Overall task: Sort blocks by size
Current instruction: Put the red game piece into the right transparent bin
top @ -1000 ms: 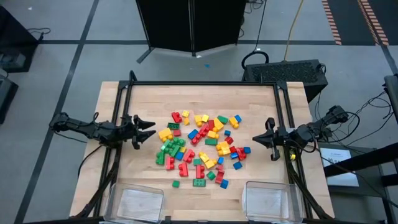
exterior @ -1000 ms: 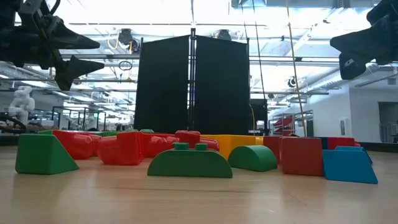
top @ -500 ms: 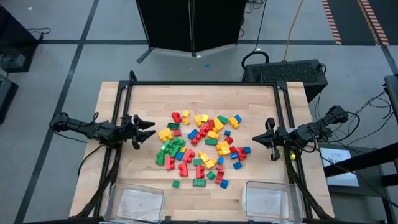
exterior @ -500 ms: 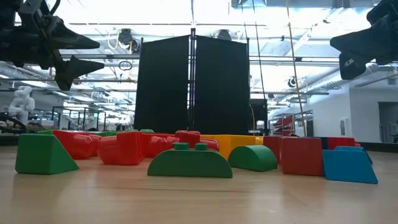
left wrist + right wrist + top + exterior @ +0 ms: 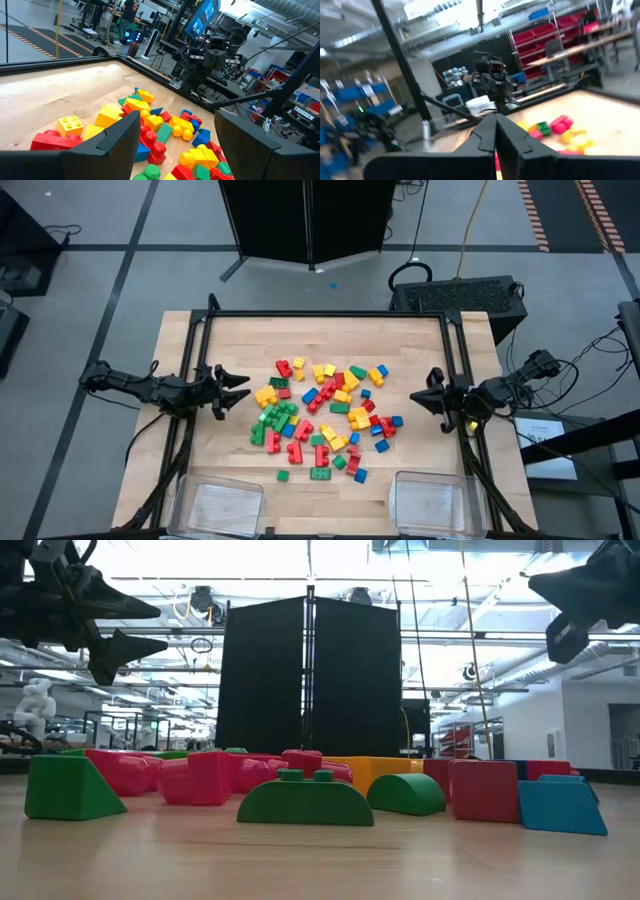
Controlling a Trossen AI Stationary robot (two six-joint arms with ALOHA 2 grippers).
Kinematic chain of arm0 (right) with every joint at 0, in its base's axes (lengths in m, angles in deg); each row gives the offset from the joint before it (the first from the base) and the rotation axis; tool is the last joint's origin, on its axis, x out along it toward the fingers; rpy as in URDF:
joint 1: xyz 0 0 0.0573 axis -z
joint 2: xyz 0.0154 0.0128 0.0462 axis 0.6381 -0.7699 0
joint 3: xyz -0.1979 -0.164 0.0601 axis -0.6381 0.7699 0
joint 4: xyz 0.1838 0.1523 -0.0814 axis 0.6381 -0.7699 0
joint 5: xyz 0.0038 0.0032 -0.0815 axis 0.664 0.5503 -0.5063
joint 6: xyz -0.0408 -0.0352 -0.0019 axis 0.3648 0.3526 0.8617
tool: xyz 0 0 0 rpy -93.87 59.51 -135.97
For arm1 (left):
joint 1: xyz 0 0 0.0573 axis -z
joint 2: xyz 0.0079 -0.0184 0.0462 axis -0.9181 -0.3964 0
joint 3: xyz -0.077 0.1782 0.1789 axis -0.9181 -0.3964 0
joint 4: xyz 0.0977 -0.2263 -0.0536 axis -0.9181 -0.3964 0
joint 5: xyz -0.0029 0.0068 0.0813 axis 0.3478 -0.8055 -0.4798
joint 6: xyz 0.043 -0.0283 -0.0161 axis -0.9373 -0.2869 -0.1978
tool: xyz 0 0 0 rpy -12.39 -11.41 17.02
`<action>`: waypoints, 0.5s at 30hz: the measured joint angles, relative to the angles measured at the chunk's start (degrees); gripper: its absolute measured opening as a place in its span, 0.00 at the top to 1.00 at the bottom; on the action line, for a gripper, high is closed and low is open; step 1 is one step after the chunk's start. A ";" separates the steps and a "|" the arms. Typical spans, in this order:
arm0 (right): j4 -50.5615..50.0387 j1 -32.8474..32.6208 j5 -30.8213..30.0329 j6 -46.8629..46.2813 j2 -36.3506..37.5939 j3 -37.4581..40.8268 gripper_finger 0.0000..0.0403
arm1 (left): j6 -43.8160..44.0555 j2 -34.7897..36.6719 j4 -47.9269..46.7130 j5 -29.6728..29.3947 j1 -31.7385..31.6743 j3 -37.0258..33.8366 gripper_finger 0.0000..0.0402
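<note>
The blocks (image 5: 325, 415), red, yellow, green and blue, lie in a loose heap on the middle of the wooden table. They also show in the low view (image 5: 300, 802) and in both wrist views (image 5: 150, 130) (image 5: 555, 125). My left gripper (image 5: 243, 387) hovers above the table just left of the heap, open and empty, pointing at it (image 5: 177, 125). My right gripper (image 5: 414, 395) hovers right of the heap, its fingers closed together (image 5: 496, 120), holding nothing. Both grippers are high over the table in the low view, the left gripper (image 5: 140, 630) and the right gripper (image 5: 545, 600).
Two clear plastic bins stand at the table's near edge, one at the left (image 5: 190, 492) and one at the right (image 5: 400, 480). Black frame rails (image 5: 200, 340) run along the table's left, far and right sides. Bare wood lies between the heap and the bins.
My right gripper has risen a little and turned about its wrist, staying right of the heap. The blocks have not moved.
</note>
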 joint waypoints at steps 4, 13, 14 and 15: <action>0.30 0.00 -0.01 -5.94 0.00 0.00 1.00 | 0.00 0.00 0.00 0.00 -0.01 -0.01 0.36; 17.67 0.00 -0.31 -4.91 0.00 0.00 1.00 | 0.00 -0.01 -0.01 0.00 -0.01 0.00 0.36; 20.83 0.00 -0.29 -3.78 0.00 0.00 1.00 | 0.00 0.00 0.00 0.01 -0.01 0.00 0.36; 23.63 0.00 -0.18 -2.65 0.00 -0.04 1.00 | 0.00 -0.01 0.00 0.00 0.00 0.00 0.36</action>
